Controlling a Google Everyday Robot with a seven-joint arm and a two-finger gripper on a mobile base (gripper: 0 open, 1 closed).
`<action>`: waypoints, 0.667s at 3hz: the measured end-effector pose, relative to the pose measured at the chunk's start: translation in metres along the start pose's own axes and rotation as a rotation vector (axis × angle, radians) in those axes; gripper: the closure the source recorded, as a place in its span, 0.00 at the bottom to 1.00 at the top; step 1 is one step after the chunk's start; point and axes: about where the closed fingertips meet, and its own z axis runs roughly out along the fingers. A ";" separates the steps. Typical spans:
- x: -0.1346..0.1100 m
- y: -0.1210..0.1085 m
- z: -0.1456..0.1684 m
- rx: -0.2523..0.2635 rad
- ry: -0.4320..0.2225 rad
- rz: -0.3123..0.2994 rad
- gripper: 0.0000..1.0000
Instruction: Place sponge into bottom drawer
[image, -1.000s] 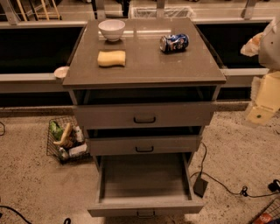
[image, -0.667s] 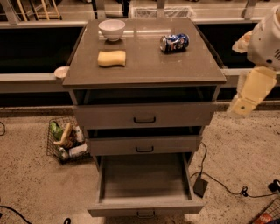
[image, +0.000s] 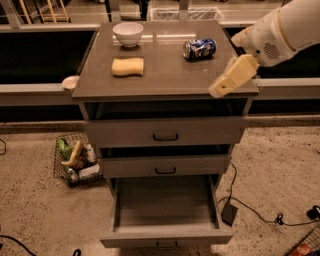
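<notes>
On the cabinet top (image: 167, 75), sponge (image: 127, 66); bottom drawer (image: 165, 206) open; gripper (image: 226, 83) at right edge, aperture unclear.

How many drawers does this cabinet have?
3, stacked: top drawer, middle drawer, and bottom drawer, pulled far out. None appears hidden. The gripper hovers over the right front corner of the cabinet top.

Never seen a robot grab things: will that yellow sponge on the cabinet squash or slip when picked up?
The sponge, with rounded corners and a pinched waist, looks like soft foam: probably light and squashy. Lying flat, it should not roll. The pincer is at the front edge of the cabinet top, apart from it.
</notes>
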 end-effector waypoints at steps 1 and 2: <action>-0.005 -0.003 0.009 -0.009 -0.038 0.021 0.00; -0.005 -0.003 0.009 -0.009 -0.036 0.019 0.00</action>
